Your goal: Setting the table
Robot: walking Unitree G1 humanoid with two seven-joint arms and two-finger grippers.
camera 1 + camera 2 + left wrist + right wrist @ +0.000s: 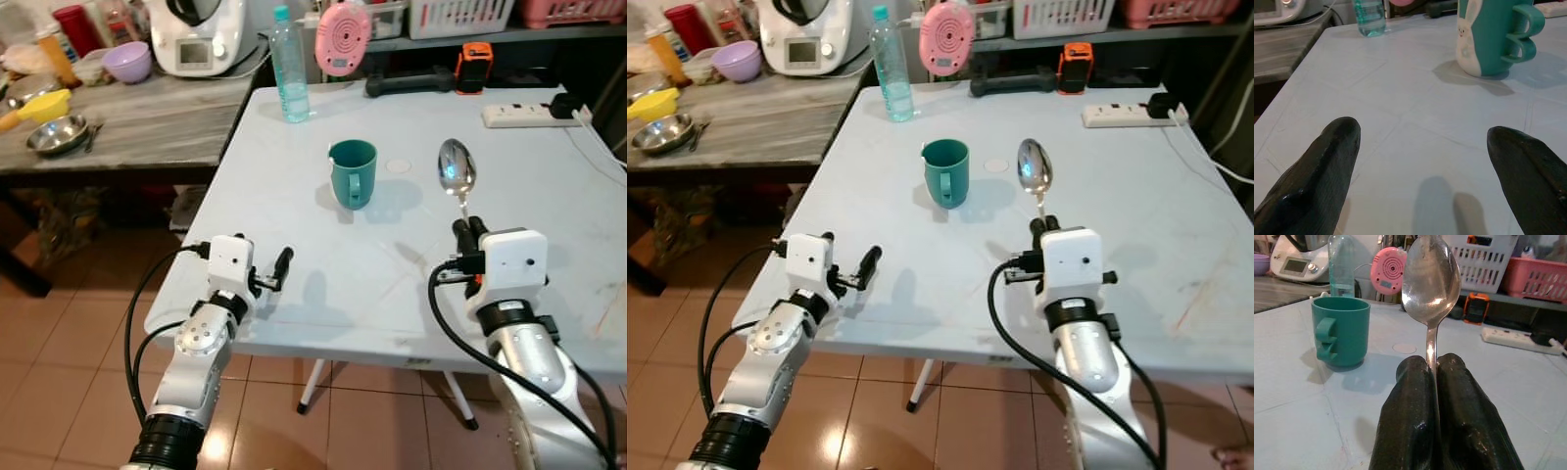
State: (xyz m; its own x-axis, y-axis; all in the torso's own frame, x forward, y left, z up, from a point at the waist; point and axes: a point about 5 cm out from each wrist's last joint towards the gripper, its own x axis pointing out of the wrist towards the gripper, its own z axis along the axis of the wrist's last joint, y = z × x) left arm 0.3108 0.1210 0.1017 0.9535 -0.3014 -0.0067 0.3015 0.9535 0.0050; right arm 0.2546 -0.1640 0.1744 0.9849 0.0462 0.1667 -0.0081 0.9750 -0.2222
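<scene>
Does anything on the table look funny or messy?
Nothing is spilled or broken. The teal mug stands upright on the table. The right gripper holds a spoon by its handle, bowl up. The left gripper is open.

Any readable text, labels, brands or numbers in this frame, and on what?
No text can be read.
Kitchen machine: its display is too blurred.
Pink round device: small label, unreadable.
Water bottle: no legible label.
Teal mug: a rabbit picture, no words.
</scene>
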